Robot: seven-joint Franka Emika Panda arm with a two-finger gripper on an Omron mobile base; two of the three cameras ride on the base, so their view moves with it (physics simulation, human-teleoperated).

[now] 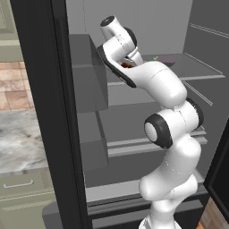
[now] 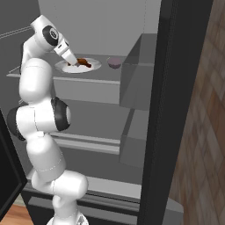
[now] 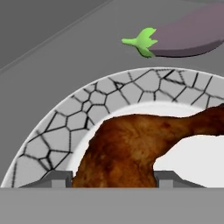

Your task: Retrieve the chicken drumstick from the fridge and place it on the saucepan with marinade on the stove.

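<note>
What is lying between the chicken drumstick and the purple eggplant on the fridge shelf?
In the hand view, only the plate's crackle-patterned rim and a strip of bare grey shelf separate the chicken drumstick from the eggplant.

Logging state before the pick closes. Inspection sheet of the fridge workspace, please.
Surface: grey fridge shelf, upper level, fridge door open.
Job's things: chicken drumstick lying on a white plate with a crackle-pattern rim; thick end toward the gripper, thin end pointing away along the plate.
Clutter: eggplant with green stem on the same shelf beyond the plate, apart from it.
Grippers: gripper down at the plate, fingertips either side of the drumstick's thick end; whether they touch it cannot be told.
Cables: nothing seen.
Surroundings: marble-look counter and brick-pattern wall left of the fridge; drawer below the counter.
</note>
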